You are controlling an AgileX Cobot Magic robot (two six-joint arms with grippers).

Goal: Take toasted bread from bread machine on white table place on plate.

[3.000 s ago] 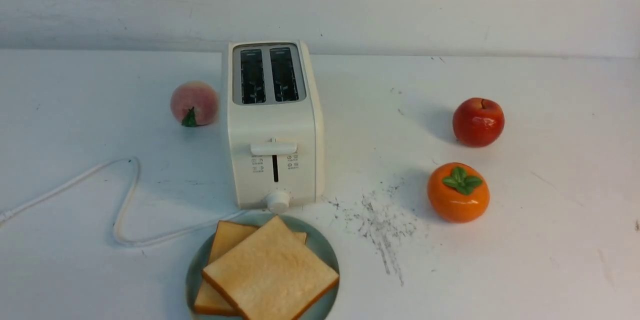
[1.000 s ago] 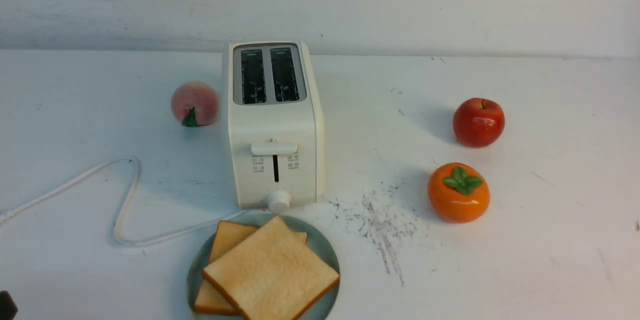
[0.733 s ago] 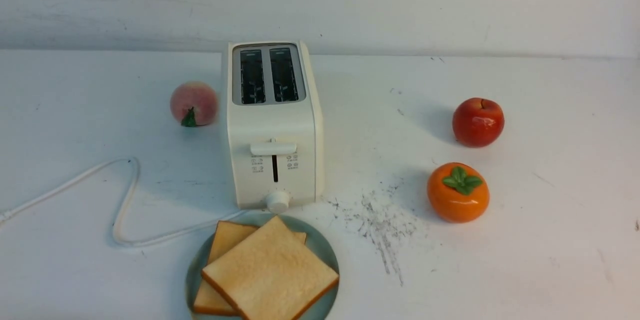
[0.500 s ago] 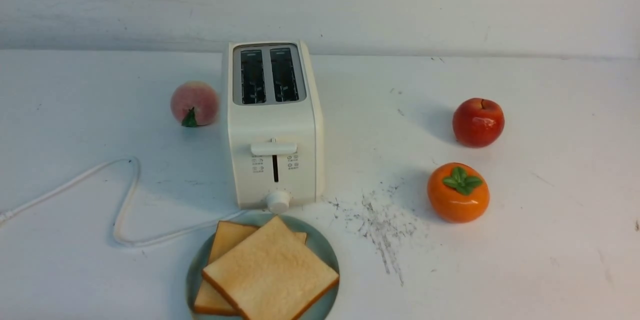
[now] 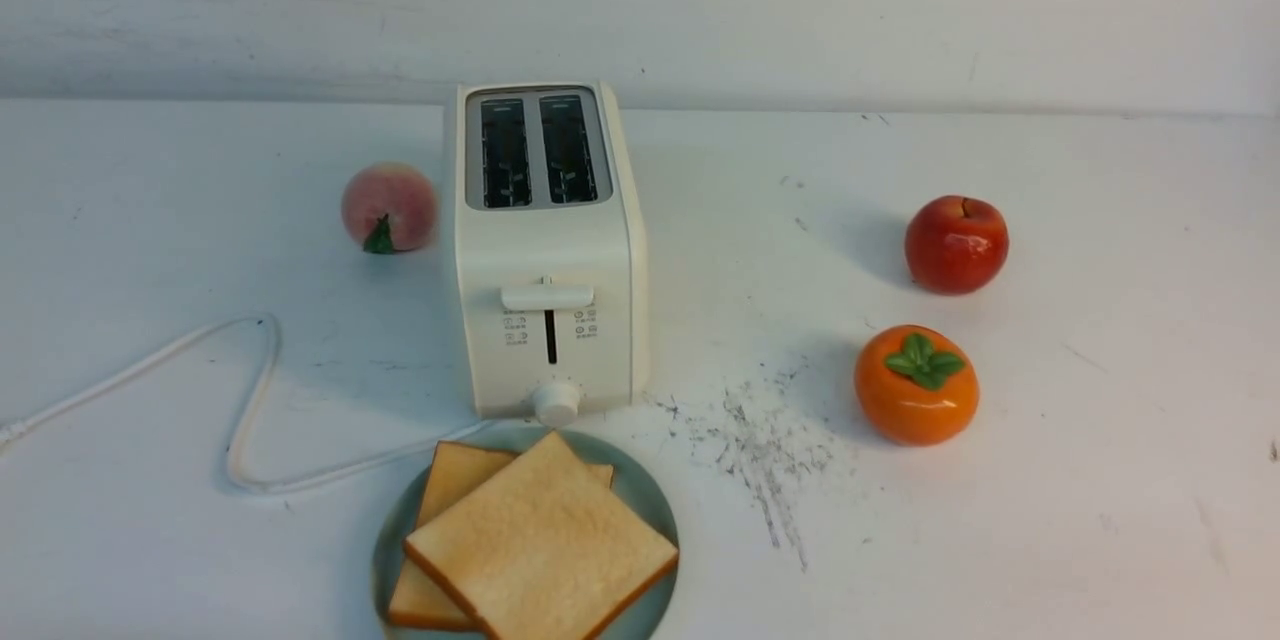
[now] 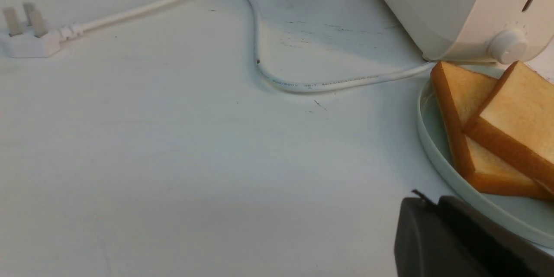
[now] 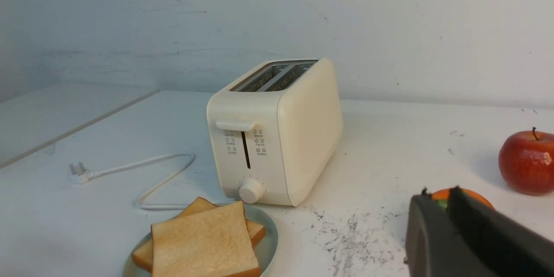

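Two slices of toasted bread (image 5: 540,540) lie overlapped on the pale blue-green plate (image 5: 645,492), at the near edge of the white table (image 5: 1050,520). Just behind it stands the cream bread machine (image 5: 545,260), both slots dark and empty, lever up. Neither gripper shows in the front view. In the left wrist view my left gripper (image 6: 433,200) hangs shut and empty just beside the plate's rim (image 6: 437,147). My right gripper (image 7: 438,195) is shut with only a sliver between its tips, empty, off to the right of the plate with the persimmon (image 7: 469,197) behind it.
The toaster's white cord (image 5: 250,400) loops over the table left of the plate and ends in a plug (image 6: 26,39). A peach (image 5: 388,205) sits left of the toaster. A red apple (image 5: 956,244) and the orange persimmon (image 5: 916,385) sit to the right, beyond dark scratch marks (image 5: 770,450).
A dark tip of my left gripper showed at the front view's bottom left corner a second ago and has since dropped out of that view. Toast, plate and toaster have not moved.
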